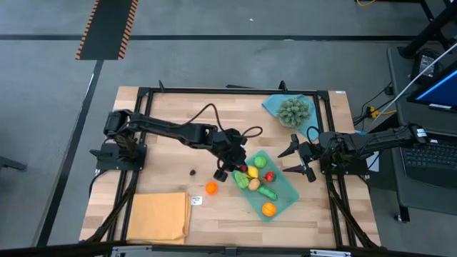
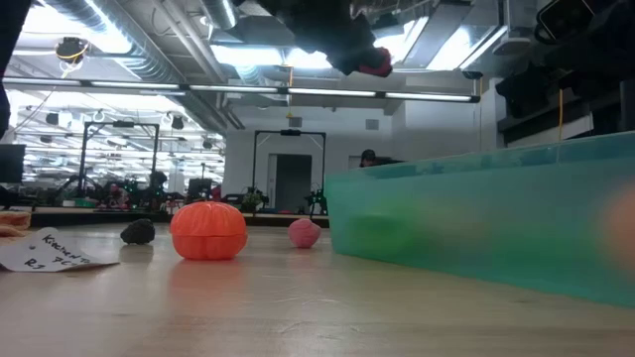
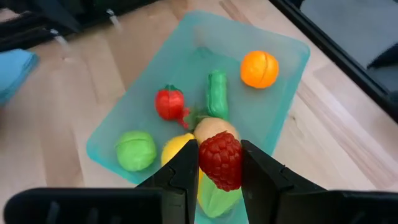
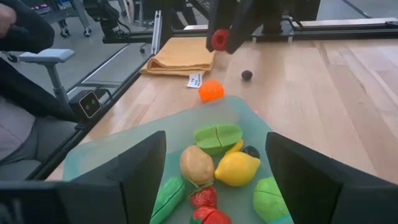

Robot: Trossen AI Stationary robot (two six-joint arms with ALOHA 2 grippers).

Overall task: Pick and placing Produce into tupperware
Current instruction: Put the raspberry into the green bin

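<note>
My left gripper [image 3: 219, 163] hovers above the far-left end of the teal tupperware [image 1: 284, 187], shut on a red berry [image 3: 219, 159]. Inside the tupperware lie an orange [image 3: 259, 68], a green pod [image 3: 217, 94], a tomato [image 3: 169, 103], a green lime [image 3: 135, 150], a lemon [image 3: 176, 149] and a tan potato [image 3: 213, 127]. On the table left of the tupperware rest an orange fruit [image 1: 211, 188], a pink piece [image 2: 304, 233] and a dark piece [image 1: 193, 171]. My right gripper [image 1: 300, 160] waits open at the tupperware's right side. My left gripper pinches the red berry [image 3: 219, 159] between its two fingers, one on each side, coming from above and pointing down. The berry is lifted clear, hanging over the produce in the tupperware; in the low view it shows high above the table [image 2: 375, 64].
A folded orange-yellow cloth [image 1: 161, 218] lies at the near-left corner with a small paper label [image 1: 196, 200] beside it. A spiky grey-green ball [image 1: 293, 109] sits on a blue cloth [image 1: 274, 106] at the far right. Bare wood lies left of the dark piece.
</note>
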